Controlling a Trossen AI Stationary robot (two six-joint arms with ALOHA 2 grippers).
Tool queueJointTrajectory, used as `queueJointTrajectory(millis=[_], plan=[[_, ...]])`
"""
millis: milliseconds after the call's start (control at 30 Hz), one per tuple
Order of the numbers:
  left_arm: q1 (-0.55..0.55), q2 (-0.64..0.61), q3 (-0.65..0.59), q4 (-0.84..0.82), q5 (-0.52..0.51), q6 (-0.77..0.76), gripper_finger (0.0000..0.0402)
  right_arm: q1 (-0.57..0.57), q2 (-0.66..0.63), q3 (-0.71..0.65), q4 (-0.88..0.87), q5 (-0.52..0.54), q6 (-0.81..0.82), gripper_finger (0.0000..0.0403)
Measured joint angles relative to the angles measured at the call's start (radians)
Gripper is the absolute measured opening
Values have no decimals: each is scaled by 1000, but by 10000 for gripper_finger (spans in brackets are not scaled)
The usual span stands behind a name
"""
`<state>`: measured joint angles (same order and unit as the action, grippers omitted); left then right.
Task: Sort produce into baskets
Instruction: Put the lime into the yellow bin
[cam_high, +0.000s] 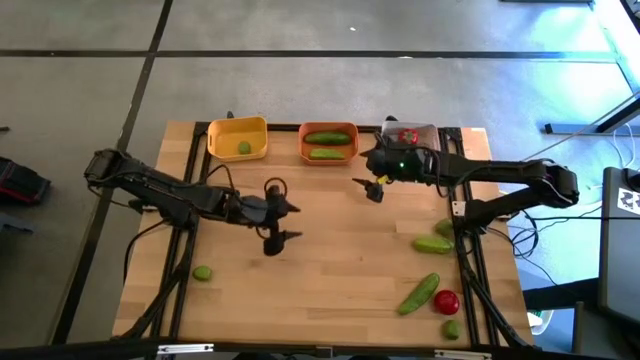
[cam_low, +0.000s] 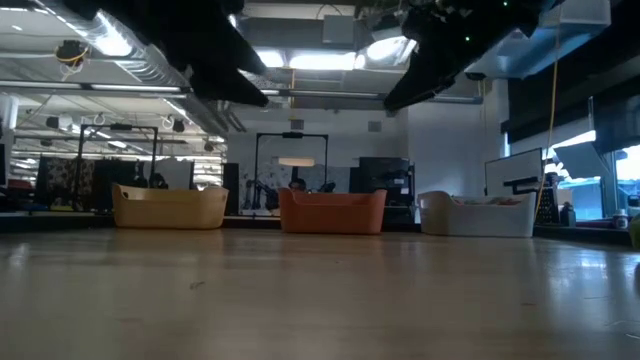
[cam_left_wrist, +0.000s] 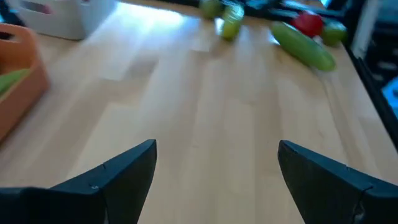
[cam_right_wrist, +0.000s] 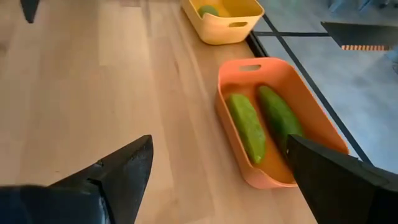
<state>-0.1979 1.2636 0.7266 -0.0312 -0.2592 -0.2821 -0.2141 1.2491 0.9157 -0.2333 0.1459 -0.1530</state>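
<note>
While both grippers hang empty over the table, the task is judged to be between picks: some produce is already sorted, several pieces are still loose.

Sorted so far, seen from above: one lime (cam_high: 244, 148) in the yellow basket (cam_high: 238, 127) at 11 o'clock of the table, two cucumbers (cam_high: 327, 138) in the orange basket (cam_high: 328, 129) at 12 o'clock, and something red, probably a tomato (cam_high: 408, 135), in the white basket (cam_high: 428, 130) at 1 o'clock, partly hidden by the right arm.

Still loose: a lime (cam_high: 203, 273) at 8 o'clock near the left edge; a cucumber (cam_high: 432, 244) at 3 o'clock with a small green piece just beside it; at 5 o'clock a cucumber (cam_high: 418, 294), a tomato (cam_high: 447, 301) touching or just beside it, and another lime (cam_high: 452, 328).

Left gripper (cam_high: 274, 214) is held above bare wood near table centre, jaws spread wide, nothing between them, nothing touched. Right gripper (cam_high: 373, 187) is held just in front of the orange basket, jaws also spread wide and empty; in its wrist view the two cucumbers are seen lying side by side in the orange basket.

Next move, as a judgement: a loose piece must be reached. The 8 o'clock lime is nearest the left arm; the 3 to 5 o'clock cluster suits the right arm, which would need to swing back from the baskets, descend and close on one item without knocking its neighbours.
</note>
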Motion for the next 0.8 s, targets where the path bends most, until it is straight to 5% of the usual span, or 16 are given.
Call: queueJointTrajectory(millis=[333, 800], plan=[[-118, 0, 222, -513, -5, -134, 331, 11, 28, -1, 5, 0, 17, 356], [-320, 1, 262, -795, 60, -453, 331, 11, 30, -1, 0, 0, 17, 356]])
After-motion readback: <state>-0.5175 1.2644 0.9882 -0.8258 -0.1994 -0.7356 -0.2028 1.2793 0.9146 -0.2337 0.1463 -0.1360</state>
